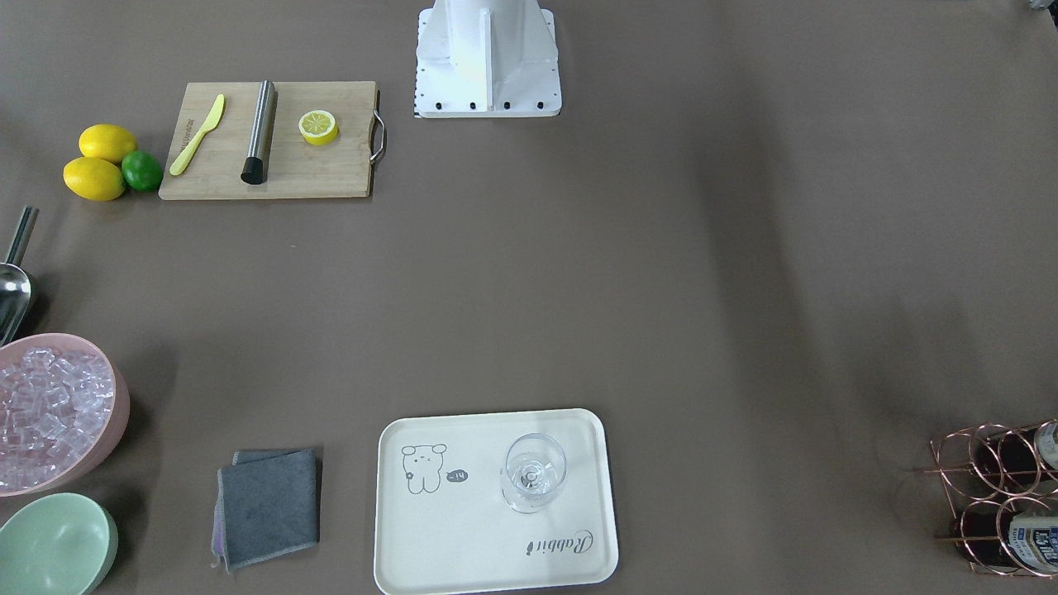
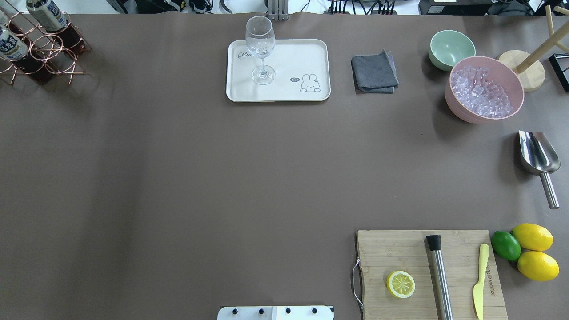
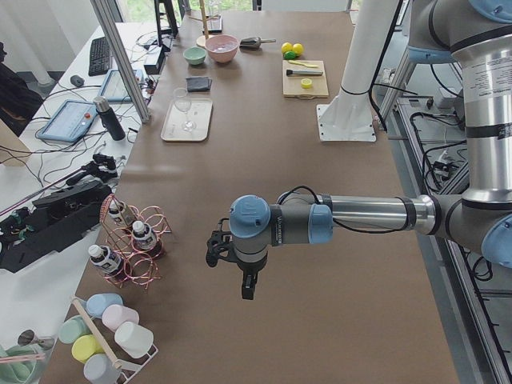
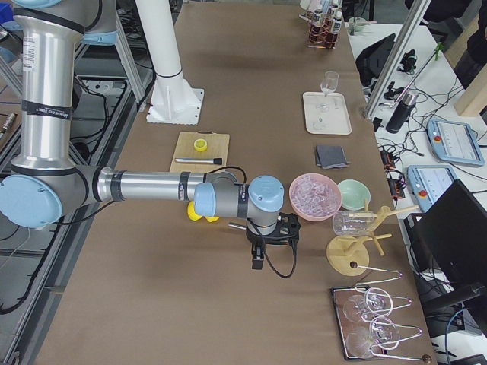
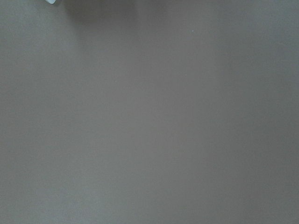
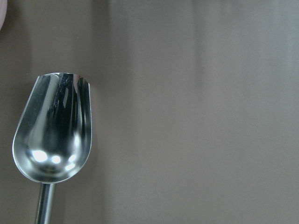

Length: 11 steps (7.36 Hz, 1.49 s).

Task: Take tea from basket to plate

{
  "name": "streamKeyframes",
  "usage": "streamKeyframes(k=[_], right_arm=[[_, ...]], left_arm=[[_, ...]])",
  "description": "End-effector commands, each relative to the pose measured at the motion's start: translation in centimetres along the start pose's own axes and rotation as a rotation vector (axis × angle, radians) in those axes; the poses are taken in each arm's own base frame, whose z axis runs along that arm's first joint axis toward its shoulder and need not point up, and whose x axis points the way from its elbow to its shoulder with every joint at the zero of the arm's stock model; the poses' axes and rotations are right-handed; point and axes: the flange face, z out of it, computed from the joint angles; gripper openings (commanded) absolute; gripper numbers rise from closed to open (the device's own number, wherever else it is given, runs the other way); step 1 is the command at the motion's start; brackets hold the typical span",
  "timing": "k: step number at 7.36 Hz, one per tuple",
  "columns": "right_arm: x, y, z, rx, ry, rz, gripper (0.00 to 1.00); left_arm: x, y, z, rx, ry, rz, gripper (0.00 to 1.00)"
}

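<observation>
Three tea bottles stand in the copper wire basket (image 2: 42, 51) at the table's far left corner; two show in the overhead view (image 2: 44, 11) and all three in the exterior left view (image 3: 144, 236). The basket also shows in the front-facing view (image 1: 984, 471). The cream plate (image 2: 289, 58) lies at the far middle and carries a clear stemmed glass (image 2: 261, 49). My left gripper (image 3: 244, 276) hangs above bare table, to the right of the basket in the exterior left view. My right gripper (image 4: 259, 255) hangs near the pink bowl. I cannot tell whether either is open.
A grey cloth (image 2: 374, 72), a green bowl (image 2: 451, 48) and a pink bowl of ice (image 2: 484, 89) sit right of the plate. A metal scoop (image 6: 53, 130) lies under the right wrist. A cutting board (image 2: 426, 271) with a lemon half, a knife and a steel rod sits near the robot's base.
</observation>
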Motion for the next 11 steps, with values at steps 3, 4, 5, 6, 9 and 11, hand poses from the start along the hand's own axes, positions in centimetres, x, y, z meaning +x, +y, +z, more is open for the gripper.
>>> streamKeyframes(k=[3,4,5,6,9,11], right_arm=[[0.1,-0.2,-0.5,0.011,0.0,0.001,1.0],[0.0,-0.3,-0.6,0.013,0.0,-0.003,1.0],[-0.3,-0.6,-1.0,0.021,0.0,-0.013,1.0],[-0.6,-0.8,-1.4,0.03,0.0,-0.019,1.0],[-0.2,-0.8,-1.7,0.037,-0.002,-0.012,1.0],[-0.2,-0.8,-1.8,0.04,-0.002,-0.012,1.0]], left_arm=[[0.0,-0.1,0.0,0.007,-0.001,0.006,0.98],[0.1,-0.1,-0.1,0.008,-0.001,0.006,0.98],[0.1,-0.2,-0.2,0.01,-0.002,0.01,0.98],[0.2,-0.3,-0.2,0.011,0.0,0.011,0.98],[0.3,-0.7,-0.3,0.015,-0.003,0.02,0.98],[-0.1,-0.7,0.1,0.008,-0.003,0.012,0.98]])
